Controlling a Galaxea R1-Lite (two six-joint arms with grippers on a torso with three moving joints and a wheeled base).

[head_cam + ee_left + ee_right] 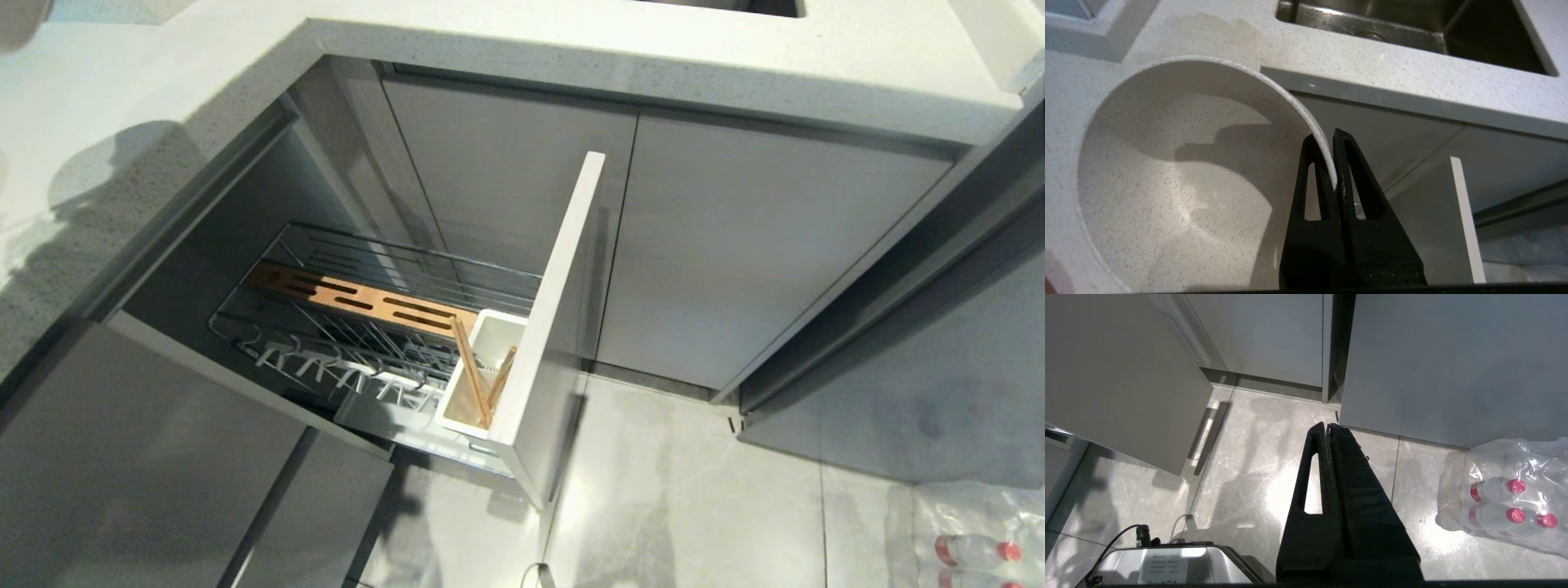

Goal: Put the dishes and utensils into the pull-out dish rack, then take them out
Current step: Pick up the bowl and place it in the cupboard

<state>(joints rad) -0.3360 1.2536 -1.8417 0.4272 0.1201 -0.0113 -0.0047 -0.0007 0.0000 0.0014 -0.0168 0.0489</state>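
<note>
Your left gripper (1329, 141) is the one at work. In the left wrist view its two black fingers (1312, 196) are pinched on the rim of the white bowl (1180, 175), one finger inside the rim and one outside. The bowl is tipped so its hollow faces the camera, and it is held up over the speckled countertop (1372, 61), with the counter's edge and the steel sink (1412, 28) beyond it. The arm itself is outside the head view.

Your right gripper (1327, 426) points about level, out over the tiled floor (1257, 457), its fingers pressed together on nothing. A wrapped pack of red-capped bottles (1506, 494) lies on the floor off to one side of it.

In the head view, the pull-out dish rack (384, 335) stands drawn out of the cabinet. Nearest you is its narrow pale front panel (563, 302). Just behind the panel sits the white utensil cup (482, 367), with the chopsticks (478, 376) leaning in it, crossed. Farther back run the wire plate prongs (343, 351) and the brown slotted wooden strip (351, 298). The prongs hold no dish. The grey cabinet doors (735, 245) close the background.
</note>
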